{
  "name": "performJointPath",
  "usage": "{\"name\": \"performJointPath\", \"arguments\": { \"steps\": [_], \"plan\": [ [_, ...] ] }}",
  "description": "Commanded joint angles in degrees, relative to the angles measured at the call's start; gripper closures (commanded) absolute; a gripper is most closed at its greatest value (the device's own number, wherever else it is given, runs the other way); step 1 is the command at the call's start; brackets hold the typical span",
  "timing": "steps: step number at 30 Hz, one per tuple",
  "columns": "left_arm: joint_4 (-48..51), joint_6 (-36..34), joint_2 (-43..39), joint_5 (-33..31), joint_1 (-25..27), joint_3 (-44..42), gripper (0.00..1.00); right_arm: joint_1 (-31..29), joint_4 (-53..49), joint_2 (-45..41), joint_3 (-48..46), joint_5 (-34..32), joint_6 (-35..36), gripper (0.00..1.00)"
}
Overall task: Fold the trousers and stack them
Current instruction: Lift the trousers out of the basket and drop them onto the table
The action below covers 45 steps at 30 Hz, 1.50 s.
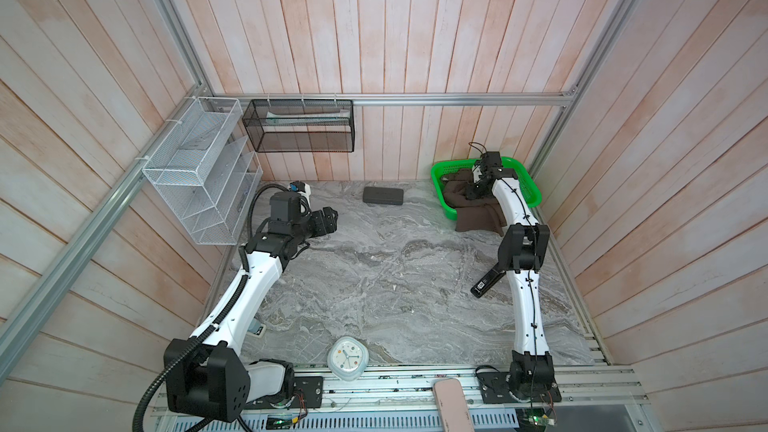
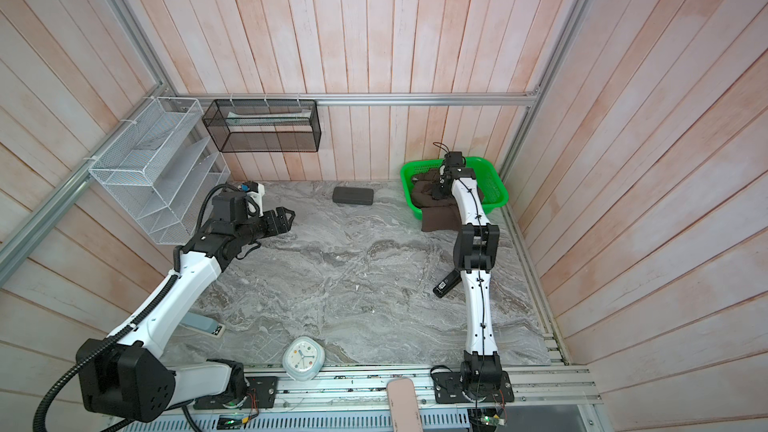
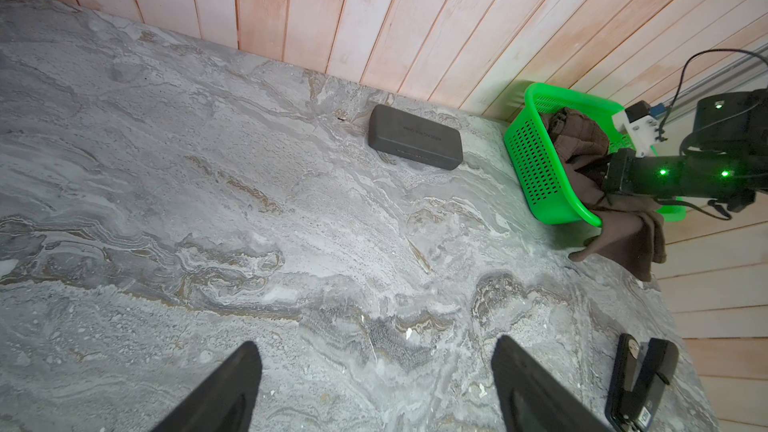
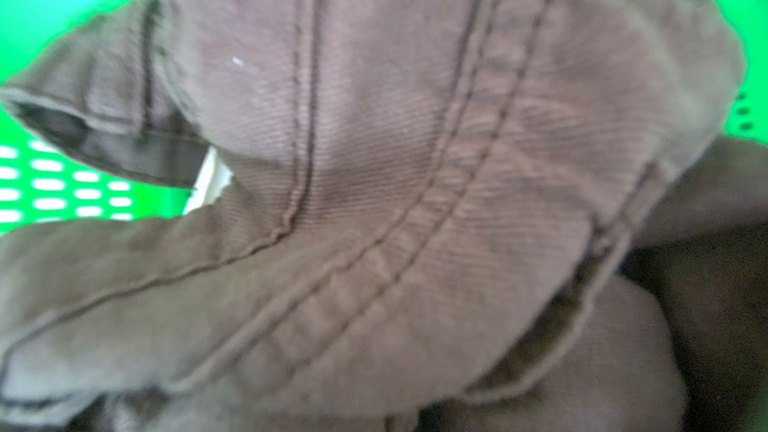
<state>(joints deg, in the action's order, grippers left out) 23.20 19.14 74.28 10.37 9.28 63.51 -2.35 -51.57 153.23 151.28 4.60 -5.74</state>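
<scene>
The right gripper (image 1: 475,189) is closed and pushed down into brown cloth inside the green basket (image 1: 435,174), at the right of the frame just above mid-height in both top views; its jaws are hidden, so whether they pinch any cloth cannot be told. The trousers (image 1: 473,219) lie bunched in that basket with no clear long axis. One fold spills over the rim toward the bottom of the frame and rests on the marble table (image 1: 374,276). In the right wrist view the cloth (image 4: 374,160) fills the frame, with double-stitched seams curving across it. The left gripper (image 3: 375,342) hovers wide open over bare table, left of centre in a top view (image 2: 286,218). A dark grey case (image 1: 383,195) carries a faint embossed line, unreadable. A black handheld device (image 1: 488,280) bears a white label, too small to read. A black mesh basket (image 1: 299,126) on the wall holds a pale long item.
</scene>
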Motion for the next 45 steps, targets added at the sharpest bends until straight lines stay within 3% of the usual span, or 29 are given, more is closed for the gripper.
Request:
{"name": "performJointPath", "arguments": {
  "steps": [1,9,14,25,28,31,37,38,41,43,45],
  "plan": [
    [0.6,0.42,-1.86,-0.48,0.34,0.08,0.11,-2.03,8.56,-8.95,-1.41,4.05,-3.2,1.0],
    [3.85,0.52,-7.84,-1.01,0.41,1.3,0.11,-8.31,28.97,-27.92,-3.27,6.11,-4.85,1.0],
    [6.23,-0.14,-11.65,-2.16,0.41,2.15,0.11,-12.76,31.41,-35.1,-1.07,6.52,-5.34,1.0],
    [8.83,-0.85,-17.88,-4.83,0.32,2.41,0.11,-26.66,33.75,-47.01,-5.6,9.91,-5.59,1.0],
    [9.04,-0.7,-19.1,-5.25,0.31,2.08,0.11,-30.54,33.83,-49.27,-13.45,9.93,-5.23,1.0],
    [9.35,-0.54,-20.06,-5.71,0.34,1.8,0.1,-32.97,38.19,-52.44,-27.63,9.76,-5.18,1.0],
    [10.24,-0.28,-21.87,-6.5,0.37,1.1,0.1,-33.91,63.38,-63.82,-69.0,9.56,-9.11,1.0],
    [10.31,-0.24,-22.06,-6.59,0.38,1.01,0.1,-34.29,67.62,-65.83,-76.33,8.42,-9.03,0.9],
    [10.63,-0.2,-22.22,-6.63,0.32,1.09,0.1,-35.01,70.69,-69.65,-90.52,6.13,-9.37,0.38],
    [10.76,-0.24,-22.12,-6.49,0.28,1.28,0.1,-35.69,66.81,-71.37,-94.22,2.92,-9.96,0.24],
    [10.97,-0.09,-21.99,-6.2,0.3,1.27,0.1,-36.17,61.94,-74.08,-96.15,-0.4,-11.14,0.03]
  ]
}}
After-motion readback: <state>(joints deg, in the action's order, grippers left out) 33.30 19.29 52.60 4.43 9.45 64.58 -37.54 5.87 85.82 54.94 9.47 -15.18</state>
